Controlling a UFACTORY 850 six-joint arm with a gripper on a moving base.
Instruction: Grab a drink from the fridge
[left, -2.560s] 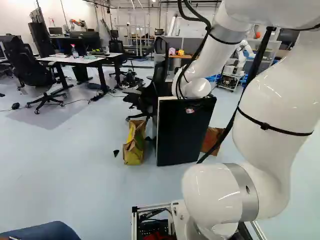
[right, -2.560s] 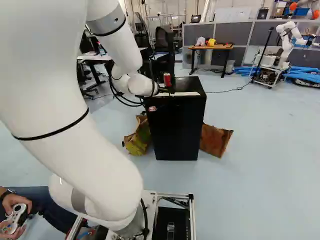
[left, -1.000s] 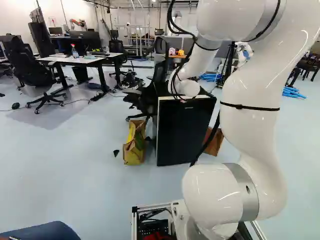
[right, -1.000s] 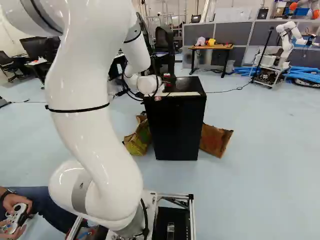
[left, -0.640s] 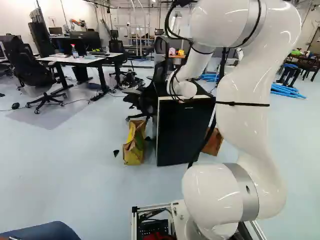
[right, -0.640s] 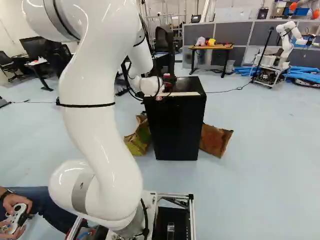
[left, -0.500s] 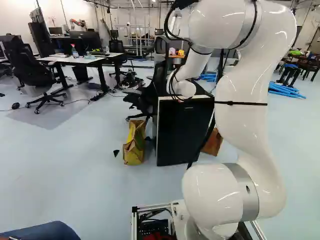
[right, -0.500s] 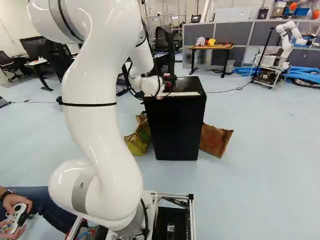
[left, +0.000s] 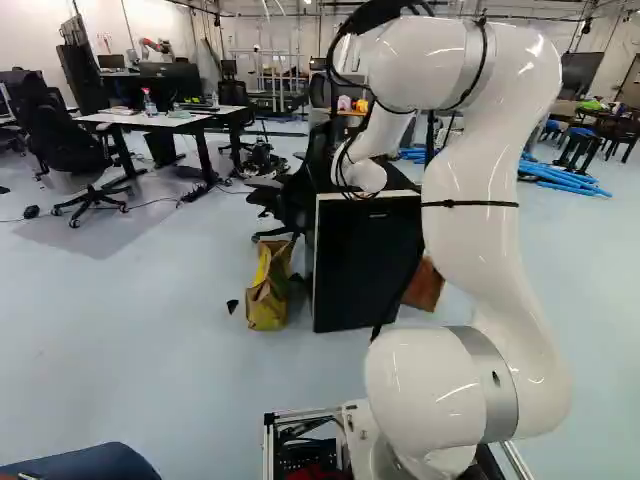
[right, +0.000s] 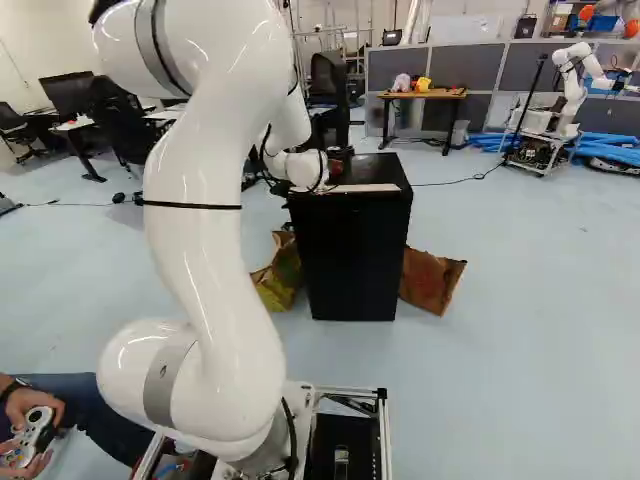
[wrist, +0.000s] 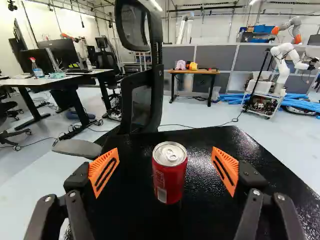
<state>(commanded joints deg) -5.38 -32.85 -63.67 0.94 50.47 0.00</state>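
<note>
Arm (left: 470, 225) stood tall, elbow (left: 425, 62) high, wrist (right: 303, 170) lower, out ahead. Gripper (right: 346, 157) pointed forward, fingers (wrist: 104, 171) spread wide.

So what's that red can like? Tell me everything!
The can is shiny red and metal-looking, with a silver lid, a pull tab, pale writing and a whitish patch low down. It stands upright on top of the black fridge, between the orange pads of the open gripper, touching neither pad.
</note>
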